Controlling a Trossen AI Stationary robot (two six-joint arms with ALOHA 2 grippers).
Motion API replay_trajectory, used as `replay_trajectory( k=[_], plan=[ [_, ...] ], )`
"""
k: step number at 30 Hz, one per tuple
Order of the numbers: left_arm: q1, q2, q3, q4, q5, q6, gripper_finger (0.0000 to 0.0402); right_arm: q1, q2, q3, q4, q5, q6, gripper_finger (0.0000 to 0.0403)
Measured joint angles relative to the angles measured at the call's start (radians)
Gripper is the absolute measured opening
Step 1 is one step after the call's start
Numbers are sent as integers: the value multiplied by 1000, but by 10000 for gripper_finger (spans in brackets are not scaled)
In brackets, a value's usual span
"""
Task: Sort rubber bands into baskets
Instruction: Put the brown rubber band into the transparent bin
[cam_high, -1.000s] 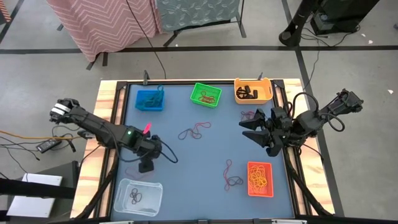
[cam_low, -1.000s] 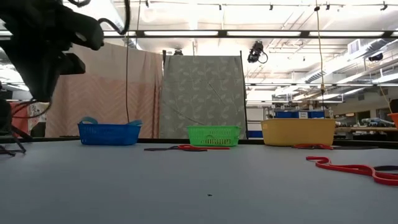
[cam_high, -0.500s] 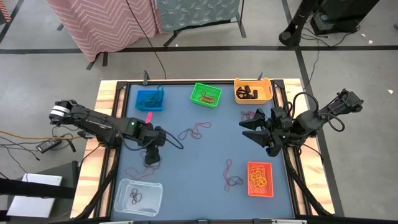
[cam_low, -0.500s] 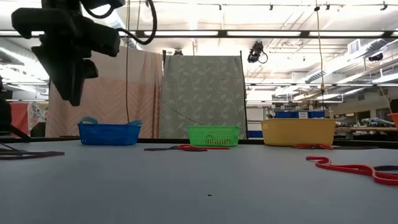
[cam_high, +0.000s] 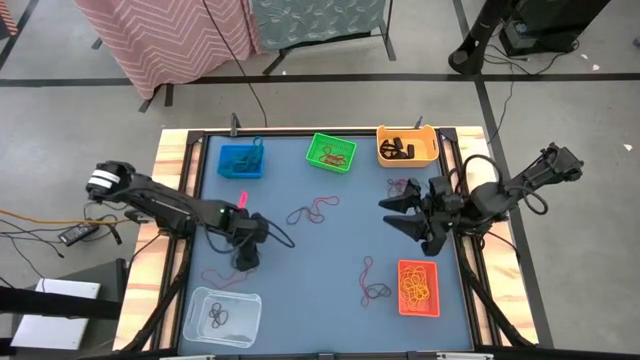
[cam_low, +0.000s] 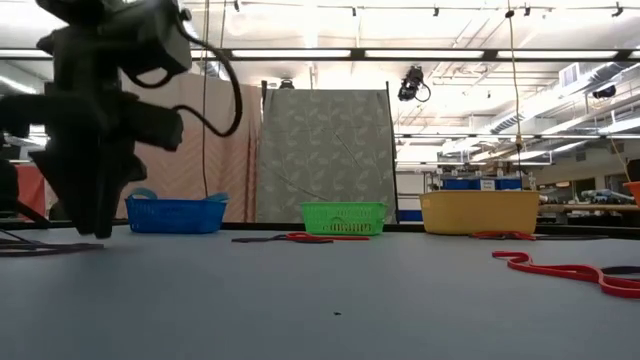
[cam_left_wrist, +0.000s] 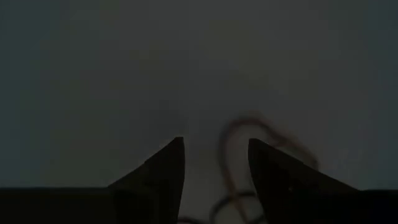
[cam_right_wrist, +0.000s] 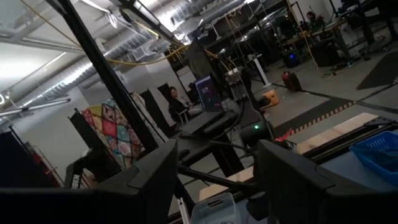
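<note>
While pointing down at the mat, left gripper (cam_high: 243, 262) has its fingers parted over a red band (cam_left_wrist: 239, 140), above the clear basket (cam_high: 222, 316). Right gripper (cam_high: 397, 214): fingers spread, held off the mat between yellow basket (cam_high: 407, 146) and red basket (cam_high: 418, 288). Loose bands (cam_high: 312, 210) lie mid-mat, near green basket (cam_high: 331, 152); blue basket (cam_high: 240, 160) at far left.

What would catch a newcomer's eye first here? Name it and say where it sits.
The left gripper first: it points straight down at the mat near the clear white basket, fingers open over a red rubber band. Next, the coloured baskets at the far edge: blue, green and yellow-orange. The right gripper hovers open near the red-orange basket.
</note>
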Motion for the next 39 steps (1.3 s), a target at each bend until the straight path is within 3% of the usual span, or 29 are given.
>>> replay_trajectory(
  k=[12, 14, 17, 20, 23, 30, 39],
  plan=[
    [-2, 117, 8, 2, -64, 120, 166, 0, 8, 0, 2, 0, 10, 231],
    [-4, 123, 8, -1, -84, 126, 133, 0, 8, 0, 2, 0, 23, 231],
    [-4, 125, 10, 2, -86, 127, 40, 2, 8, 0, 2, 0, 24, 231],
    [-3, 127, 31, -21, -105, 124, 8, 6, 8, 0, 1, -1, 25, 231],
    [-1, 116, 90, -96, -194, 134, 3, 6, 8, 0, 2, -2, 25, 231],
    [-17, 11, 314, -283, -189, 156, 2, 6, 8, 0, 1, -2, 25, 231],
    [-73, -91, 543, -486, -322, 181, 1, 6, 8, 0, 1, -2, 20, 231]
  ],
)
